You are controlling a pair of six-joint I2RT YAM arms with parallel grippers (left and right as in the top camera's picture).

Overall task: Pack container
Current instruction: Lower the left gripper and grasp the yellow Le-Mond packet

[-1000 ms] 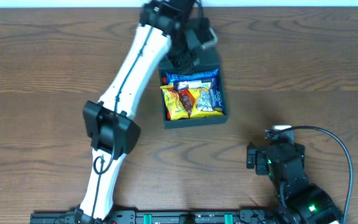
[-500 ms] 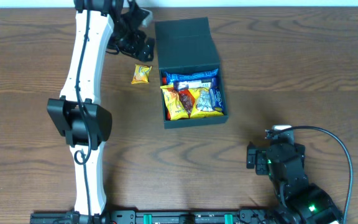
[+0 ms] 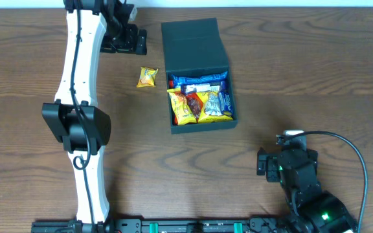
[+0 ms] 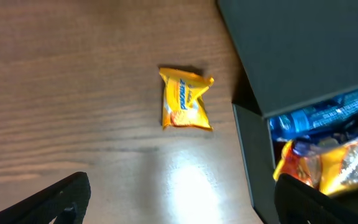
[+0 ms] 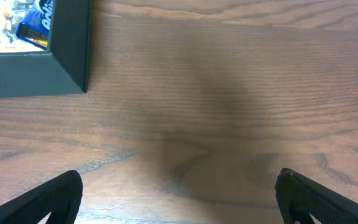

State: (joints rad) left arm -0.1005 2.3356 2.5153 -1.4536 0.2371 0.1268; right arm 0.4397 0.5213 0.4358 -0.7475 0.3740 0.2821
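Black finger ends of the left gripper show only at the two lower corners of the left wrist view. Jaws spread wide, nothing between them but the wood-grain table.

Overhead: left gripper hangs at the far side of the table, just left of the lid.

Yellow snack packet lies flat on the table, alone, a little nearer and slightly right of those jaws. Packet sits apart from the box wall, with its long axis running roughly far to near. In the wrist view that axis crosses the line between the fingers, so the jaws would close over its short width.

Container, dark teal card, sits mid-table just right of the packet. Lid is flapped open toward the far side and the box is already crowded with wrapped snacks.

Right gripper is parked near right, well apart from the packet. Its jaws are also spread and empty, with only a container corner in its view.

Judgement: the loose packet falls to the left arm. The approach is a short move nearer, then down.
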